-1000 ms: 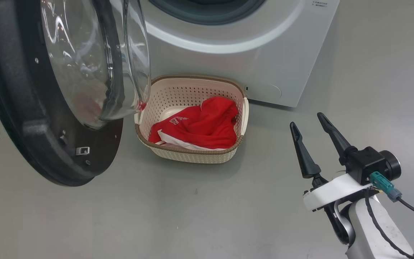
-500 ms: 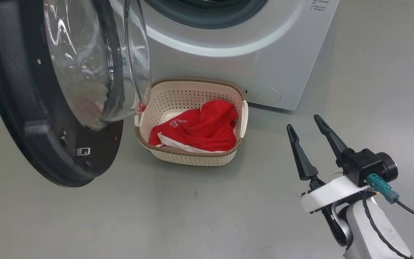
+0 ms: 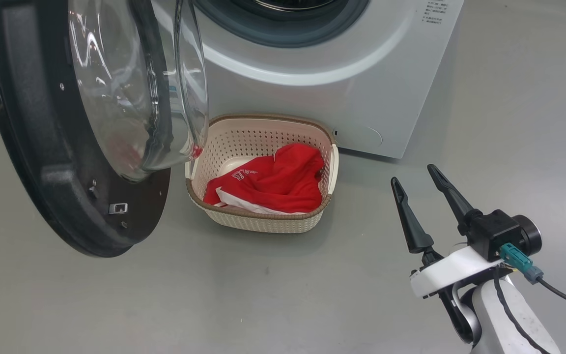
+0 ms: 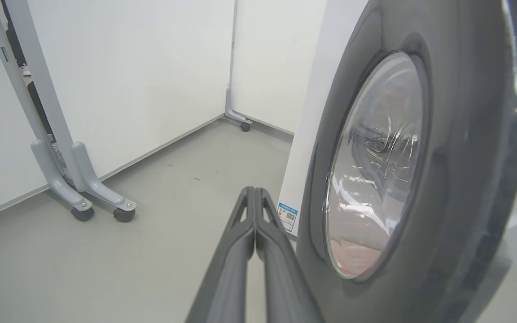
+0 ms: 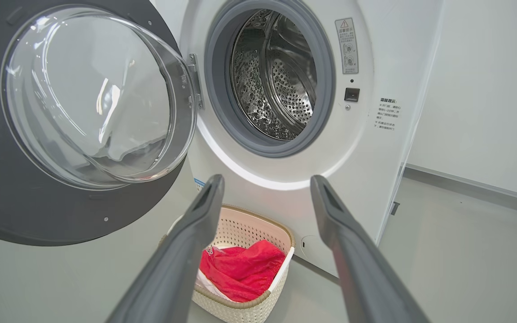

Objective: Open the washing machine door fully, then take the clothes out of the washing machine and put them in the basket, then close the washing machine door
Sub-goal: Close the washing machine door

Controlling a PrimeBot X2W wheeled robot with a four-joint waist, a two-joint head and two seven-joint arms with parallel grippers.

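Dark grey fingers of the right gripper stand wide apart with nothing between them, above the grey floor at the lower right of the head view. Left side? (K.)

Left gripper: fingers pressed flat together, holding nothing, just beside the outer face of the washing machine door. (J.)

Noted. Further out, the basket sits on the floor just in front of the washing machine. The clothes, red with a white panel, lie bunched inside it. (K.)

Agreed. The door is swung open to the left, and in the head view its glass bowl overlaps the basket's left corner. Farthest back, the perforated steel drum shows inside the grey gasket. (J.)
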